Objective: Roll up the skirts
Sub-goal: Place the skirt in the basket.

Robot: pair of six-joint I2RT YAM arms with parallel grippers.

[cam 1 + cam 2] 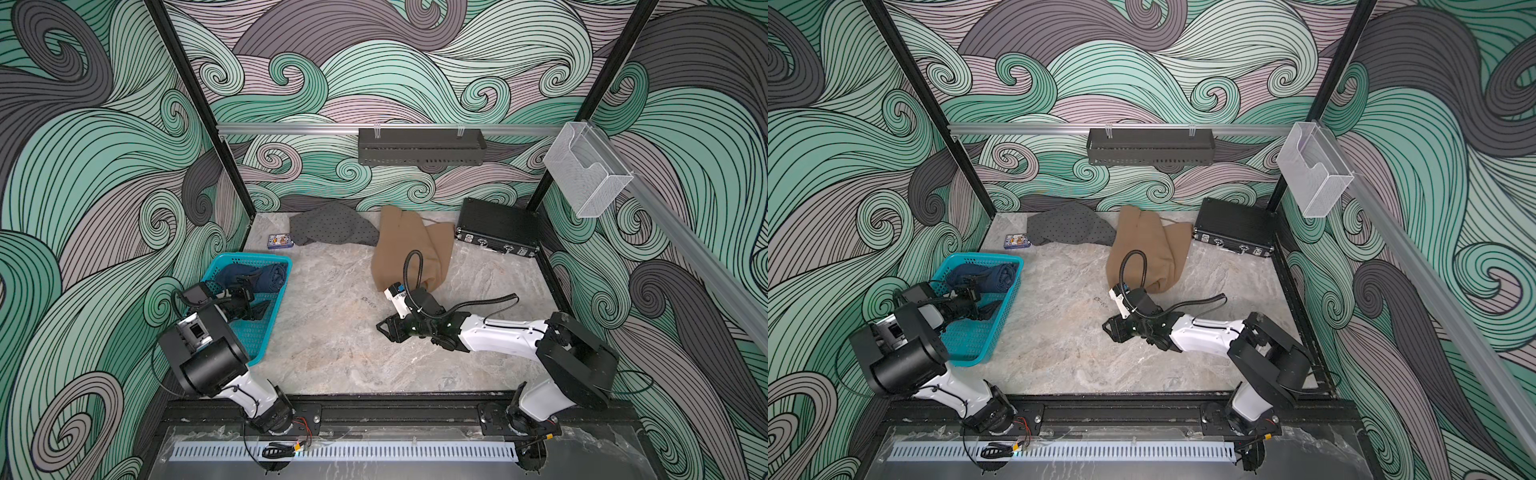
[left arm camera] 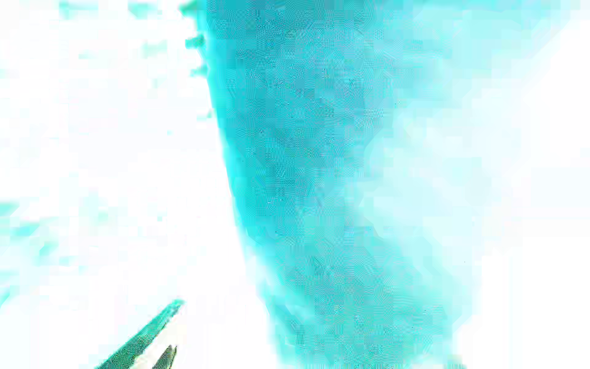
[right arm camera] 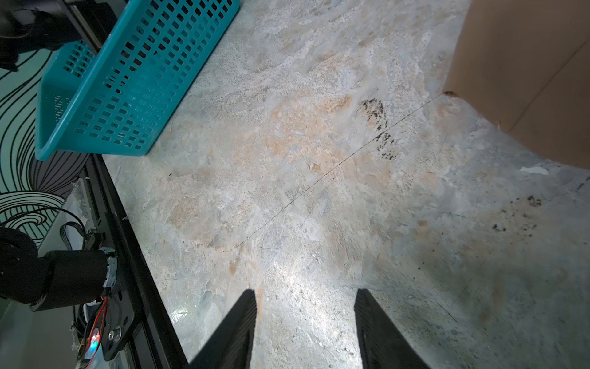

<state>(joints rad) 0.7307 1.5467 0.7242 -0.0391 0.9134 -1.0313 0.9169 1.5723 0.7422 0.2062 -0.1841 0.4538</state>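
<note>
My left pincer (image 1: 254, 308) reaches down into the teal perforated basket (image 1: 266, 336) on my left side of the marble-patterned table (image 1: 340, 361). Its wrist view is washed out to white and turquoise, with only a dark sliver of one finger (image 2: 140, 340) showing, so I cannot tell whether its fingers are apart or together, or whether they touch anything. The dark blue denim skirt (image 1: 259, 276) lies bundled in the far end of that basket, just beyond the pincer. My right pincer (image 3: 306, 292) hovers low over bare tabletop near the middle, pointing toward the basket, its two black fingers apart with nothing between them. The tan-brown skirt (image 1: 409, 249) lies loosely folded from the back wall toward the centre, its near corner just behind my right wrist. The grey skirt with black dots (image 1: 332, 226) sits crumpled against the back wall, its edge meeting the tan one. A small blue printed box (image 1: 280, 241) lies between the dotted skirt and the basket; its lettering is too small to read. A black hard case (image 1: 496, 226) with metal latches occupies the far right corner, just beside the tan skirt. Dark speckled marks (image 3: 380, 127) on the table ahead of my right pincer spell nothing I can make out.
</note>
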